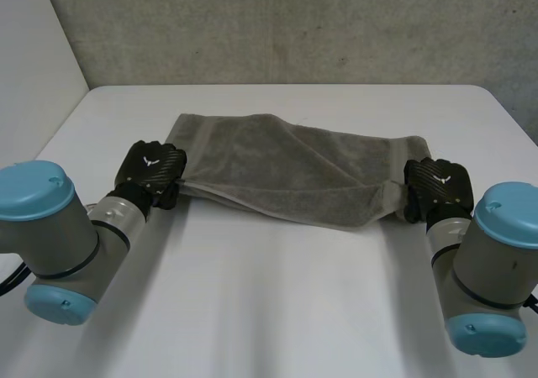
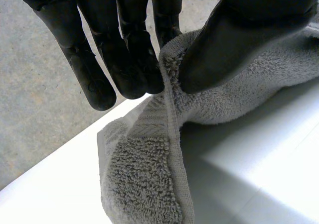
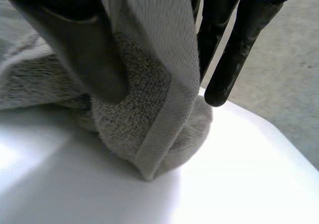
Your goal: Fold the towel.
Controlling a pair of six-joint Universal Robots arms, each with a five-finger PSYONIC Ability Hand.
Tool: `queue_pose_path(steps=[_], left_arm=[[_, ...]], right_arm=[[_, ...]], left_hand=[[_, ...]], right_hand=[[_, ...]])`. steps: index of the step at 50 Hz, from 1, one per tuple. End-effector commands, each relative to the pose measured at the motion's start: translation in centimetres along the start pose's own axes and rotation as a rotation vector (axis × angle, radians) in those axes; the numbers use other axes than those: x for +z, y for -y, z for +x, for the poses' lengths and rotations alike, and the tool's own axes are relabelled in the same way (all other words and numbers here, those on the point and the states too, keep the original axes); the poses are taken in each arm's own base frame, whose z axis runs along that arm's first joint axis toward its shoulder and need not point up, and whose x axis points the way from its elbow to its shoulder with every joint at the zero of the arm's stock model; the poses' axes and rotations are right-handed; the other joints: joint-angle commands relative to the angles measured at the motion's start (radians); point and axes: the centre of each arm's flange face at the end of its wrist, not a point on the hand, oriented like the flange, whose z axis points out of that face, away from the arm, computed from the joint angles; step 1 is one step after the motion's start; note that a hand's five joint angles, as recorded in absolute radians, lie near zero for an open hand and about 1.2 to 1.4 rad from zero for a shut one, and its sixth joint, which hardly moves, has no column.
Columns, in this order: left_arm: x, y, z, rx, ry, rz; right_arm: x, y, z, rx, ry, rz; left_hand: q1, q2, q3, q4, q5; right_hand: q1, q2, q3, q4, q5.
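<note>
1. The grey terry-cloth towel (image 1: pixel 294 168) lies across the middle of the white table (image 1: pixel 277 311). Its far part is flat, and its near edge is raised and sags between my two hands. That sag is, I judge, the main risk. If I carry the two corners over unevenly, the slack middle could drag and bunch, and the fold would land crooked.
2. Slipping is the second risk. Each hold takes only a hemmed corner, so a sharp pull outward could draw the hem out of one pinch and drop that side.
3. At my left hand (image 1: pixel 151 170), the towel's near left corner runs up between my straight fingers (image 2: pixel 124 59) and my thumb (image 2: pixel 234 40), which pinch the hem. The rest hangs below my fingertips onto the table.
4. At my right hand (image 1: pixel 437 185), the near right corner is pinched the same way, with my thumb (image 3: pixel 84 50) on one face and my fingers (image 3: pixel 234 50) behind the other. The cloth below them rests on the table.
5. Both hands sit low, just above the tabletop, so a flat sweep could push cloth ahead of them.
</note>
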Motion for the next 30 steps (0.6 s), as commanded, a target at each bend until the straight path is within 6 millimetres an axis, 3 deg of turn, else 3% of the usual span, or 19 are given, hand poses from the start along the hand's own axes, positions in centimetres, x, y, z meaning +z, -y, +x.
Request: queue_pose_path(steps=[1, 6, 11, 22, 24, 25, 26, 27, 28, 29, 30], left_arm=[[-0.1, 0.3, -0.4, 0.001, 0.011, 0.005], [-0.4, 1.4, -0.8, 0.004, 0.019, 0.023], [-0.7, 2.2, -1.0, 0.003, 0.02, 0.028], [-2.0, 3.4, -1.0, 0.011, 0.004, 0.001], [-2.8, 4.7, -1.2, 0.009, -0.003, -0.005], [-2.8, 4.7, -1.2, 0.009, -0.003, -0.005], [-3.4, 5.8, -1.4, 0.01, -0.01, 0.005], [-4.1, 7.1, -1.7, 0.009, -0.016, 0.025], [-4.1, 7.1, -1.7, 0.009, -0.016, 0.025], [-4.9, 8.7, -2.0, 0.011, -0.021, 0.056], [-5.6, 10.2, -2.7, 0.017, -0.014, 0.093]], right_arm=[[-0.2, 0.5, -0.5, -0.009, 0.136, -0.025], [-1.1, 3.2, 0.5, -0.03, 0.268, -0.02], [-1.6, 4.6, 1.0, -0.038, 0.323, -0.049], [-2.8, 4.5, 1.9, -0.149, 0.384, -0.228], [-3.1, 4.9, 1.9, -0.182, 0.396, -0.23], [-3.5, 5.7, 2.0, -0.198, 0.408, -0.23], [-4.1, 7.3, 2.3, -0.201, 0.414, -0.205], [-4.1, 7.4, 2.3, -0.201, 0.414, -0.205], [-4.9, 9.6, 2.8, -0.201, 0.41, -0.157], [-5.4, 11.8, 3.4, -0.203, 0.4, -0.105], [-5.4, 11.8, 3.4, -0.203, 0.4, -0.104]], left_hand=[[0.085, 0.057, 0.051, 0.042, 0.069], [0.085, 0.057, 0.051, 0.042, 0.069], [0.085, 0.057, 0.051, 0.042, 0.069], [0.085, 0.057, 0.051, 0.042, 0.069], [0.085, 0.057, 0.051, 0.042, 0.069], [0.085, 0.057, 0.051, 0.042, 0.069], [0.085, 0.057, 0.051, 0.042, 0.069], [0.085, 0.057, 0.051, 0.042, 0.069], [0.085, 0.057, 0.051, 0.042, 0.069], [0.085, 0.057, 0.051, 0.042, 0.069], [0.085, 0.057, 0.051, 0.042, 0.069]], right_hand=[[0.274, 0.278, 0.288, 0.285, 0.287], [0.329, 0.333, 0.342, 0.34, 0.341], [0.329, 0.333, 0.342, 0.34, 0.341], [0.329, 0.333, 0.342, 0.34, 0.341], [0.329, 0.333, 0.342, 0.34, 0.341], [0.329, 0.333, 0.342, 0.34, 0.341], [0.329, 0.333, 0.342, 0.34, 0.341], [0.329, 0.333, 0.342, 0.34, 0.341], [0.329, 0.333, 0.342, 0.34, 0.341], [0.329, 0.333, 0.342, 0.34, 0.341], [0.329, 0.333, 0.342, 0.34, 0.341]])
